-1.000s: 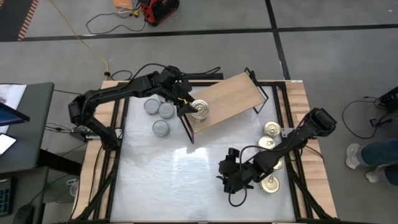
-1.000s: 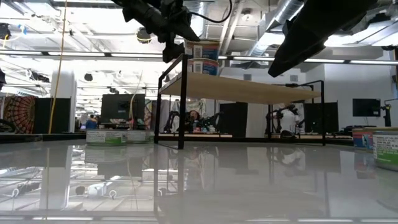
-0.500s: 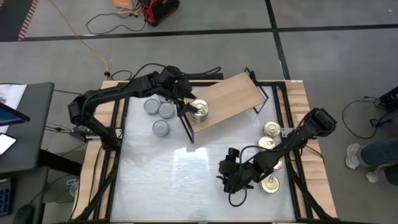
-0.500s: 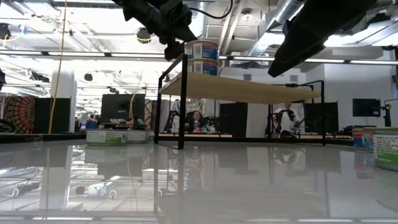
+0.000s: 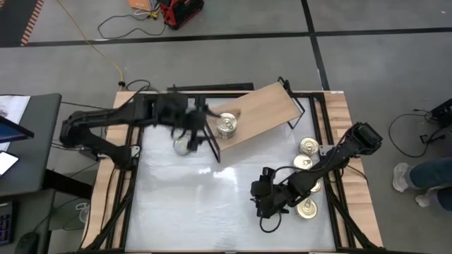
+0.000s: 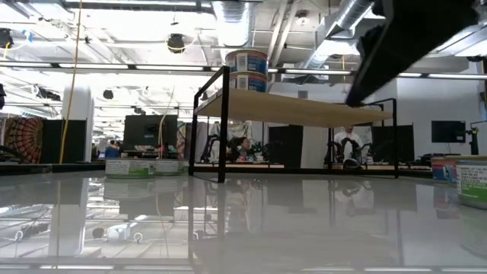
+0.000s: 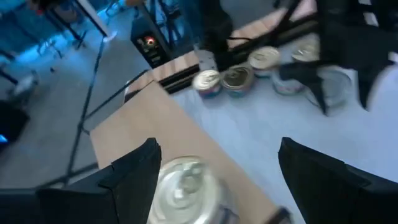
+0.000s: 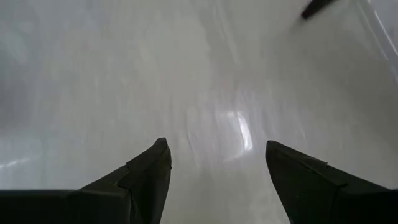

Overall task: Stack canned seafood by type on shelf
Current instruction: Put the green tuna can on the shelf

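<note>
Moved: the left tool (image 5: pixel 189 127) has pulled back off the shelf (image 5: pixel 265 106) and now hangs blurred over the grey-topped tins (image 5: pixel 182 146) on the bench (image 5: pixel 212 204), beside the shelf's near corner.
Left tool state: released, fingers (image 7: pixel 134 174) spread wide with nothing between them.
Placed tins: a stack of two tins (image 6: pixel 246 70) stands alone at the shelf's corner; its shiny pull-tab lid (image 5: pixel 226 125) is free of the tool.
Right tool: the right tool (image 5: pixel 263 201) hovers low over bare bench, fingers (image 8: pixel 146 171) apart and empty, near the shiny-lidded tins (image 5: pixel 308 166) at the bench's right edge.
Meaning: one placement looks finished; most tins are not yet shelved, so another pick probably comes next.
</note>
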Robot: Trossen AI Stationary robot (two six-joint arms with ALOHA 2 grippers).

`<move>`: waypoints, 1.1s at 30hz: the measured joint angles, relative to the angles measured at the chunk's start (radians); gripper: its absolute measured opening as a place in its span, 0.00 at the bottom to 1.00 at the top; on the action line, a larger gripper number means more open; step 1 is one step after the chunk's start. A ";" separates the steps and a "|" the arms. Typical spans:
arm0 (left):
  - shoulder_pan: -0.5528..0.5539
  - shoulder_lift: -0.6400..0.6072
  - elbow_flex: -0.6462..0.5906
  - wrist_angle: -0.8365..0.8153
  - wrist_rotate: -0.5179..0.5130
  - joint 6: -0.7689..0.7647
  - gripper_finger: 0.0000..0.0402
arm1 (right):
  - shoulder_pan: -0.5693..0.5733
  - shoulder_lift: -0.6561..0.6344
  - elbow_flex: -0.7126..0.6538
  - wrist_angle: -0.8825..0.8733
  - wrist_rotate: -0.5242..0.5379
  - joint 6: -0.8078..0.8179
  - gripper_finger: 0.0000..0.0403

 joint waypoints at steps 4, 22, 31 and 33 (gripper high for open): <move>-0.157 -0.014 -0.099 0.024 -0.092 0.006 0.77 | 0.000 0.000 0.000 -0.053 -0.057 0.086 0.71; -0.553 -0.021 -0.441 0.236 -0.457 -0.419 0.77 | -0.137 -0.081 0.000 -0.388 -0.406 0.136 0.71; -0.569 -0.020 -0.554 0.362 -0.438 -0.556 0.77 | -0.111 -0.039 0.000 -0.382 -0.417 0.100 0.71; -0.578 -0.020 -0.593 0.446 -0.431 -0.534 0.77 | -0.104 -0.020 0.000 -0.367 -0.416 0.063 0.71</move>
